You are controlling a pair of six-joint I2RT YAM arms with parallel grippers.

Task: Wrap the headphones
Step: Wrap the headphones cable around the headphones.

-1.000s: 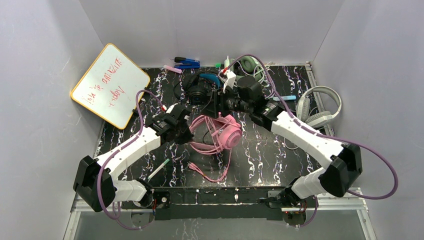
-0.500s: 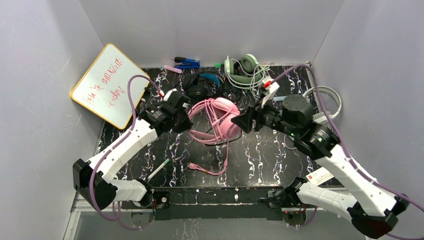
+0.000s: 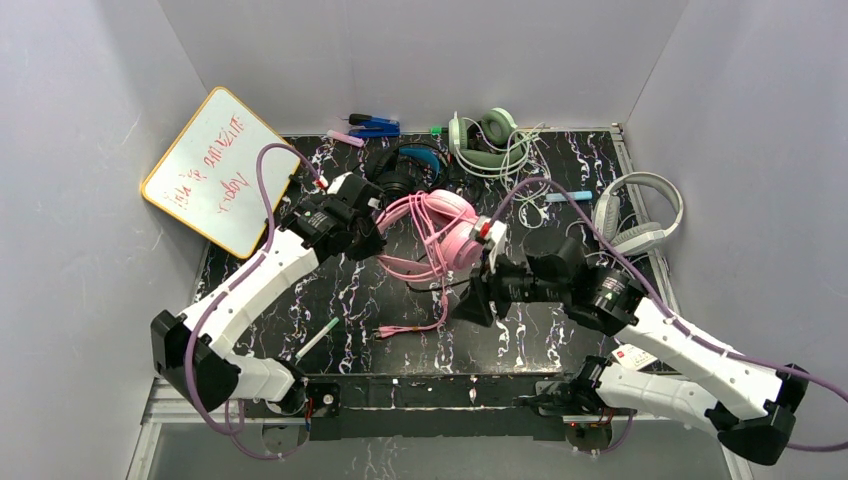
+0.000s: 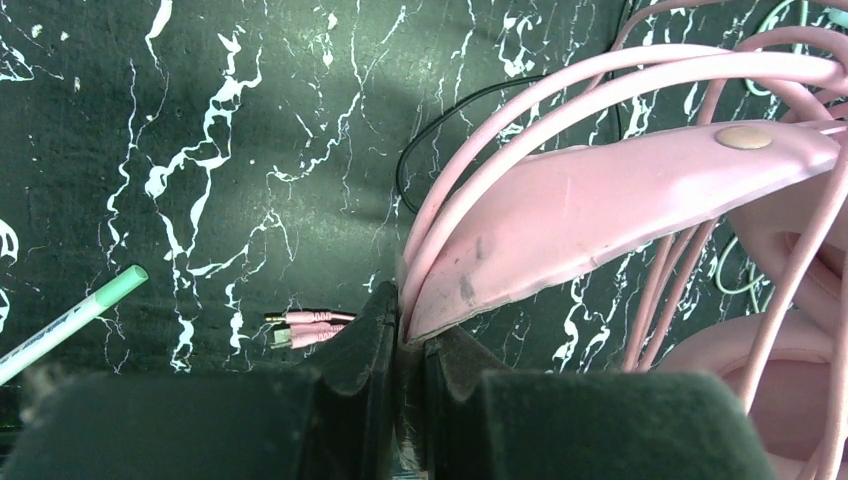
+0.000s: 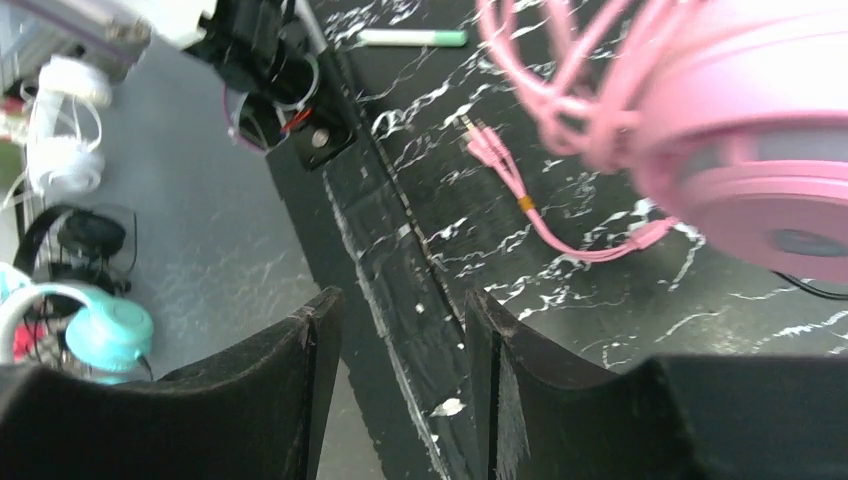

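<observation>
We see the pink headphones [image 3: 440, 232] only in part: in the left wrist view the ear cups run off the frame edge, and in the right wrist view one cup is blurred and cropped. The left gripper [image 4: 405, 325] is clamped on their headband. The right gripper [image 5: 400, 320] hovers just in front of them, jaws apart, holding nothing. Their cord's plugs [image 5: 478, 140] lie on the table [image 3: 500, 345] nearer us. Behind them, the black-and-blue headphones [image 3: 405, 172] are partly hidden. The white-grey headphones [image 3: 640, 215] lie well to their right.
</observation>
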